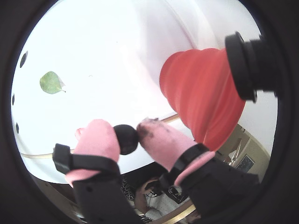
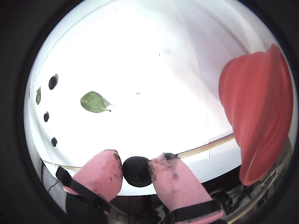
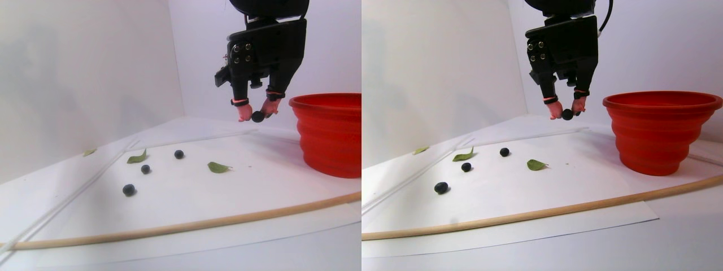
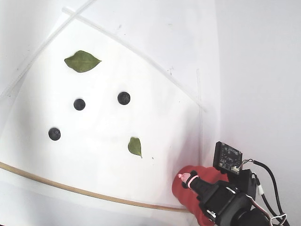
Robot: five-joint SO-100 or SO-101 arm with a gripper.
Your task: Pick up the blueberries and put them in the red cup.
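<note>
Landmark: the red soft cup with stepped, ribbed walls and flared rim (image 3: 658,132).

Nearest the stereo pair camera, a thin curved wooden strip (image 3: 169,228) edged the white sheet on the bench (image 3: 181,251). Beyond it lay three small round blue-black loose blueberries (image 3: 129,189), well apart from the cup on the side away from it, with a flat green leaf (image 3: 218,167) between them and the cup, and a second green leaf (image 3: 137,157) beyond the berries.

No further back than the berries, the claw (image 3: 258,117) hung in the air off the bench, beside the cup's rim and about level with it, not over the opening. Its pink padded fingers (image 1: 96,140) were closed nearly together, pinching one dark held blueberry (image 1: 126,139) between the tips; both wrist views showed the berry touching both pads. In a wrist view the cup wall (image 2: 254,121) stood to the right of the claw.

Judgement: carry step, one berry in hand, three left.

Risks:
- Hold looked to be at the very fingertips on a round berry; it could squirt out during the move.
- Claw sat about rim height; a sideways move could knock the soft rim and shift the cup.
- Opening before clearing the rim would drop the berry outside, where it would roll.
</note>
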